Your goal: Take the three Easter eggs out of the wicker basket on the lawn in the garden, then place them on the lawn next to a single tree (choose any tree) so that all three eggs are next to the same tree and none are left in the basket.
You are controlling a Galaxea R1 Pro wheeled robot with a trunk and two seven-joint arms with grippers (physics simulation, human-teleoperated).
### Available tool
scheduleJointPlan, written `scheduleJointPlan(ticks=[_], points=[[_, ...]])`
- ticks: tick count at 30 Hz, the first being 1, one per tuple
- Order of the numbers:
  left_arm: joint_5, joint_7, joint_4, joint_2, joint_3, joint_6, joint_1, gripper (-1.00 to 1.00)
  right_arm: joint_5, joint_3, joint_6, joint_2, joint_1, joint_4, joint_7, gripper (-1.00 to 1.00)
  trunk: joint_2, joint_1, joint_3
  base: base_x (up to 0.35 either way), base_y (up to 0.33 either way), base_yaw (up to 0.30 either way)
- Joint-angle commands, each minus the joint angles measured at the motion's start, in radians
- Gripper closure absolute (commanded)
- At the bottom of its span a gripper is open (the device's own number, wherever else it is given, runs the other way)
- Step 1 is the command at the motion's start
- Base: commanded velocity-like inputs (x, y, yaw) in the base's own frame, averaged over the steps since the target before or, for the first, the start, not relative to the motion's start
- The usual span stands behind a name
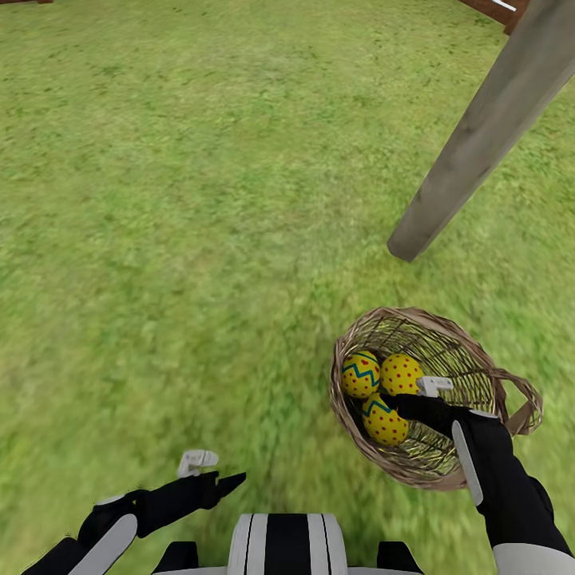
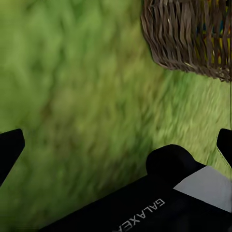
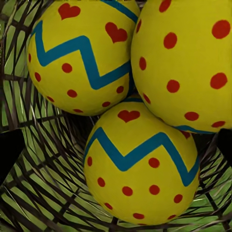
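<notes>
"GALAXEA" lettering read on arm in left wrist view. Three Easter eggs clustered touching inside wicker basket on lawn, near tree trunk. Right gripper inside basket, spread, fingertips flanking eggs. Left gripper spread over grass. Hearts on eggs legible from right wrist view.
</notes>
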Motion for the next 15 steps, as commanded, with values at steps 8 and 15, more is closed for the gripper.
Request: scheduleJointPlan(ticks=[8, 15], points=[[0.007, 0.001, 0.001, -0.022, -0.002, -0.041, 0.004, -1.00, -0.001, -0.011, -0.012, 0.003, 0.000, -0.015, 0.002, -1.00, 0.000, 0.000, 0.000, 0.000, 0.000, 0.000], [0.007, 0.001, 0.001, -0.022, -0.002, -0.063, 0.005, -1.00, -0.001, -0.014, -0.038, 0.003, 0.000, -0.031, 0.000, -1.00, 0.000, 0.000, 0.000, 0.000, 0.000, 0.000]])
